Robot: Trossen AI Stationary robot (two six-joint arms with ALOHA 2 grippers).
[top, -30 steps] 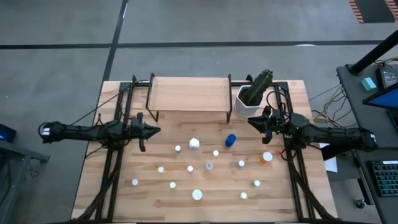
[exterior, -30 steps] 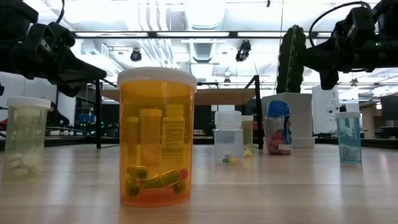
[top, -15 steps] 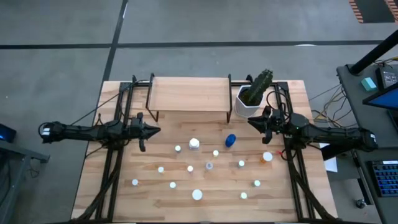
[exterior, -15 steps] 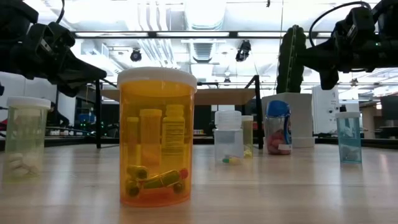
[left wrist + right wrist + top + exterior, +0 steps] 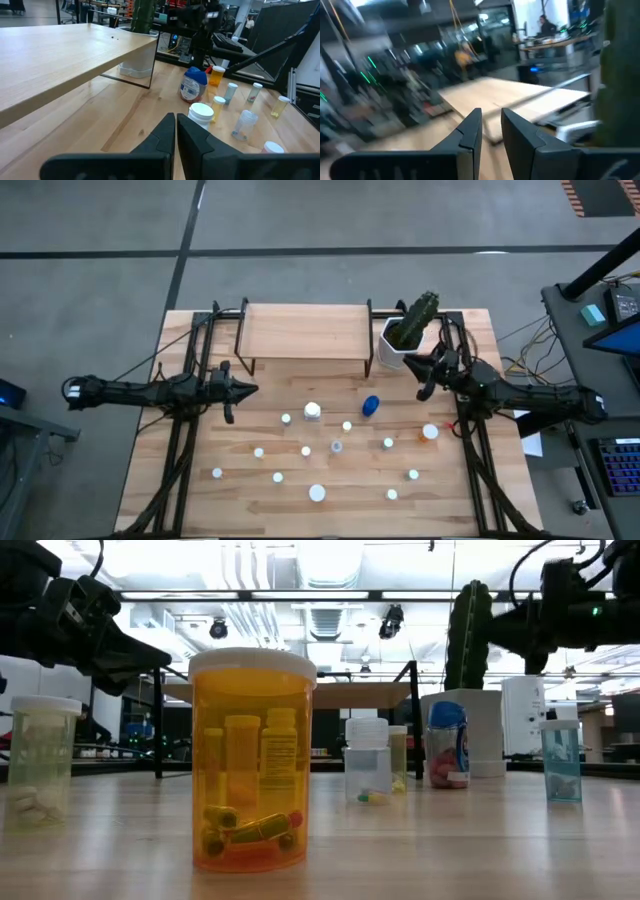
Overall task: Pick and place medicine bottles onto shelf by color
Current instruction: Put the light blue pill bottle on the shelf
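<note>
Several small medicine bottles stand upright on their bases on the wooden tabletop. Most have white caps, such as the white one (image 5: 313,411); a blue one (image 5: 371,406) stands near them. An amber bottle (image 5: 252,760) fills the low view's foreground. The light-wood shelf (image 5: 303,330) stands on black legs at the far edge. My left gripper (image 5: 250,388) (image 5: 176,122) is shut and hovers left of the bottles, touching nothing. My right gripper (image 5: 422,372) (image 5: 491,117) is slightly open in the air beside the cactus pot, holding nothing.
A white pot with a green cactus (image 5: 405,340) stands right of the shelf, close to my right gripper. Black arm frames run along the left and right sides of the tabletop (image 5: 250,510). The shelf top carries nothing.
My right gripper has risen and moved toward the far edge, closer to the cactus pot; its wrist view is blurred with motion. The bottles stand where they were.
</note>
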